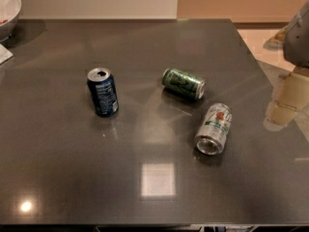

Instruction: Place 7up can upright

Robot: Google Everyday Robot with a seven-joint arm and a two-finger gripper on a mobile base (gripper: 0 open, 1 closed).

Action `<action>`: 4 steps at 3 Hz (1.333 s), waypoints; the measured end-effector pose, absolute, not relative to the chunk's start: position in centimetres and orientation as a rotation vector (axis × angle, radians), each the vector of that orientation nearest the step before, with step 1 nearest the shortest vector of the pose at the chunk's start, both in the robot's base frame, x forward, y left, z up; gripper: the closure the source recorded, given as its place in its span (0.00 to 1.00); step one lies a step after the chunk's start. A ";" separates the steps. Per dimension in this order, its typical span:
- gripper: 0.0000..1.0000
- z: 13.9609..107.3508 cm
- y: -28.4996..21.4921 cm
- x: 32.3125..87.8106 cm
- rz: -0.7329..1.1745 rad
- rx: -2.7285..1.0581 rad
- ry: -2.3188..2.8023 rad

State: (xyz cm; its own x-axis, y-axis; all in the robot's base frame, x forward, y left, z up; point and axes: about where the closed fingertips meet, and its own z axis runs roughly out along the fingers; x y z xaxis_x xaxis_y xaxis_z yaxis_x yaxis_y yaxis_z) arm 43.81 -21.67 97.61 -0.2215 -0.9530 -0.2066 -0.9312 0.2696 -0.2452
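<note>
The 7up can (pixel 214 128) is silver-white with green lettering and a small red spot. It lies on its side on the dark grey table (pixel 145 187), right of centre, with one round end facing the front edge. My gripper (pixel 286 103) is at the right edge of the view, a grey and cream shape partly cut off. It hangs above the table's right side, to the right of the 7up can and apart from it. It holds nothing that I can see.
A dark green can (pixel 183 83) lies on its side just behind the 7up can. A dark blue can (pixel 102 92) stands upright to the left. A white bowl (pixel 7 8) sits at the far left corner. The table's right edge runs near the gripper.
</note>
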 end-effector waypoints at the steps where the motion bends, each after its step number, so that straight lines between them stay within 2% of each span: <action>1: 0.00 97.6 -21.7 43.8 -0.098 -1.725 2.232; 4: 0.00 95.5 -20.8 47.3 -0.171 -1.498 2.510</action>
State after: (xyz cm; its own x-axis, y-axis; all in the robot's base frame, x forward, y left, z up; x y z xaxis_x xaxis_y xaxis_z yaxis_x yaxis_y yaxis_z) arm 47.30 -20.83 95.47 -0.4598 -0.8796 -0.1222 -0.8550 0.4756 -0.2069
